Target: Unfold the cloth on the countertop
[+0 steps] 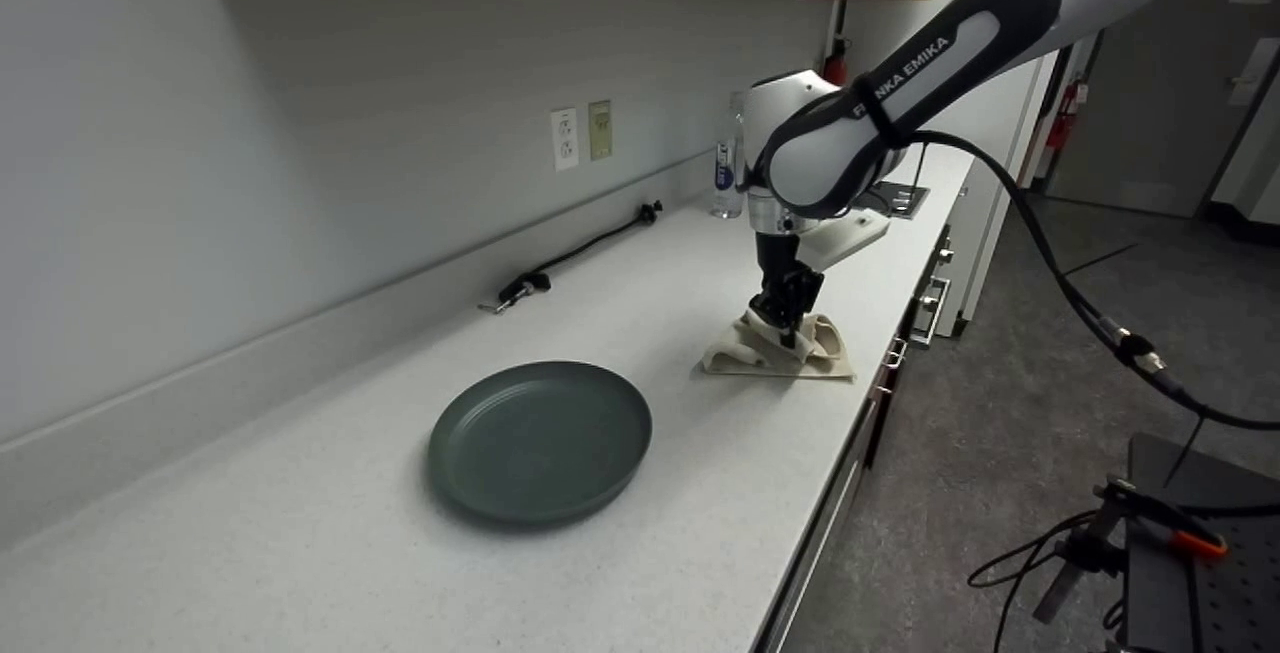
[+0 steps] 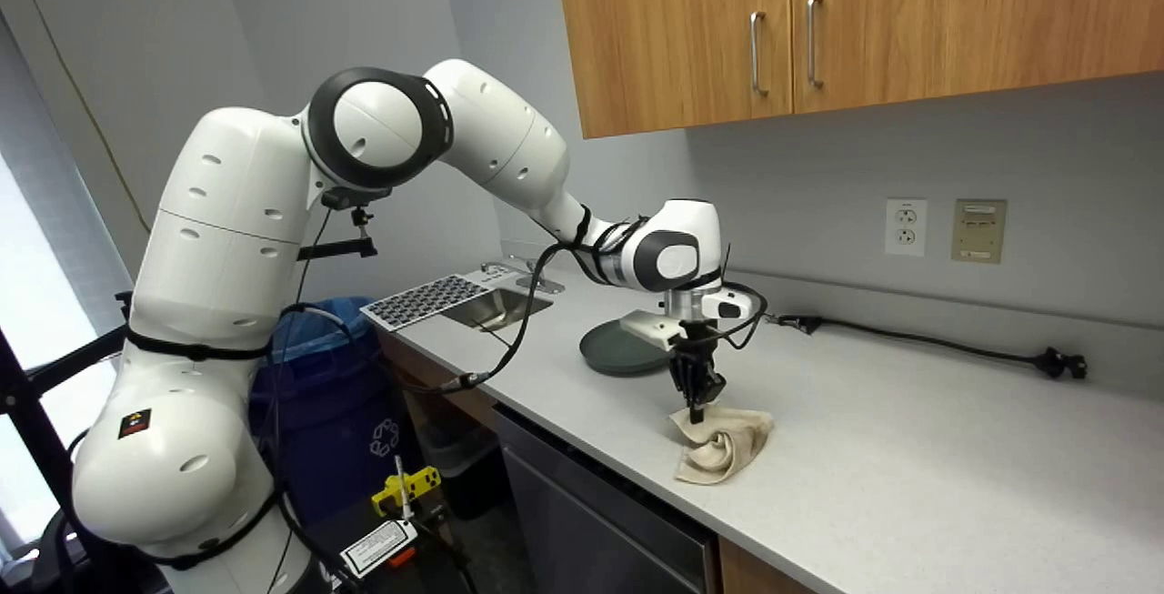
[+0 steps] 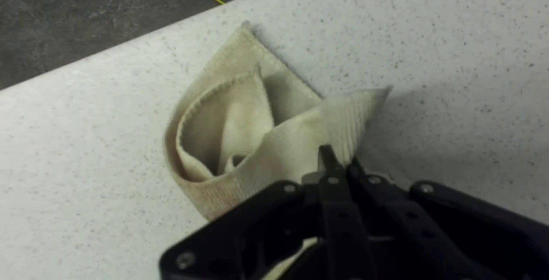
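Gripper (image 3: 340, 157): down to a narrow squeeze, and there's a pleat of the beige cloth (image 3: 296, 140) caught in it; how much fabric sits inside, nobody can tell.
Fingertips (image 3: 327, 160): dark and soft in focus in the wrist view, right up against the weave.
Near side of the cloth: gone under the black linkage (image 3: 343, 211) at the bottom of the wrist view, just a pale sliver peeking through.
Green plate (image 1: 540, 443): the whole round in an exterior view; and in an exterior view the white wrist housing (image 2: 651, 328) cuts right across, taking part of the rim.
Clear bottle (image 1: 726, 195): partly tucked behind the arm (image 1: 905, 83), its label too small to read.
Arm's upper reach: runs out of frame at the top right in that view.
Where the cloth lies: on the speckled countertop (image 3: 85, 143), near the front edge, apart from the plate in both exterior views.
Cloth's shape: bunched and doubled over, what a tangle! One stitched edge curls into a loop; one corner points to the counter's edge, another juts past the fingertips.
Cloth's colour: cream, a rusty tinge along the lower fold.
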